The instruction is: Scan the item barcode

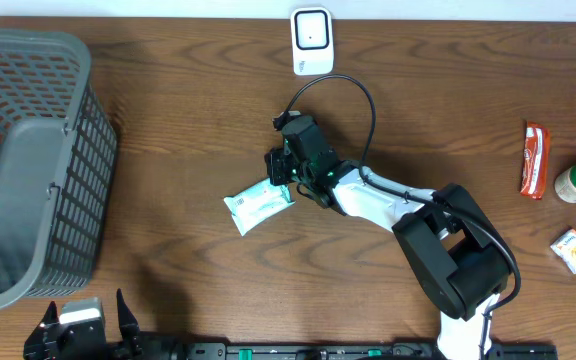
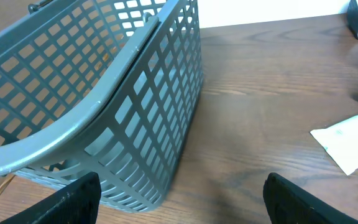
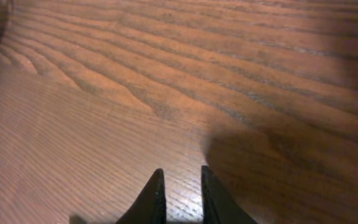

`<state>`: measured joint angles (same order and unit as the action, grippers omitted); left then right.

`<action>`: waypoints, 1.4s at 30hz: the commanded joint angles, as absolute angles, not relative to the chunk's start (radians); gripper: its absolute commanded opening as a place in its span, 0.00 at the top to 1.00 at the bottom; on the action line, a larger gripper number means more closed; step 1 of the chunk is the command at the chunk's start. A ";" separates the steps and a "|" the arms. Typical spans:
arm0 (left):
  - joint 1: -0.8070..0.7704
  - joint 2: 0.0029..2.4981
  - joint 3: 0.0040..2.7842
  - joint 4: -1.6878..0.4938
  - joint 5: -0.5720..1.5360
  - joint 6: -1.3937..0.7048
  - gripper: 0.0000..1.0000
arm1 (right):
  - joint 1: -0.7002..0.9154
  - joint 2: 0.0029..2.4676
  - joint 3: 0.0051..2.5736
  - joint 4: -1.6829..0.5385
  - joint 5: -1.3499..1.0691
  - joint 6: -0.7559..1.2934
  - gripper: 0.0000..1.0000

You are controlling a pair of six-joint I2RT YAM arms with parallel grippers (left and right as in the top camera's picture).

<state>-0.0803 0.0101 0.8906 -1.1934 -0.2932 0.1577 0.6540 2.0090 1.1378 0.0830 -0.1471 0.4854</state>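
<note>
R arm (image 1: 380, 200) reaches fwd, pincer (image 1: 280, 176) beside packet (image 1: 258, 205).

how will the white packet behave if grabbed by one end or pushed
The packet looks thin and flat, like a soft pouch, so it probably sags if lifted by one end. Lying flat on the table, it is unlikely to roll or tip. It seems light, and the wood looks smooth, so a push would likely slide or spin it.
</note>
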 commanded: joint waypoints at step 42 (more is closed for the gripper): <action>-0.077 0.003 0.893 -1.193 -0.280 0.160 0.16 | 0.588 1.850 0.892 -0.342 -0.612 0.638 0.01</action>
<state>-0.0803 0.0101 0.8906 -1.1934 -0.2924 0.1577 0.5674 1.8210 0.9783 -0.3691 -0.6052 0.5194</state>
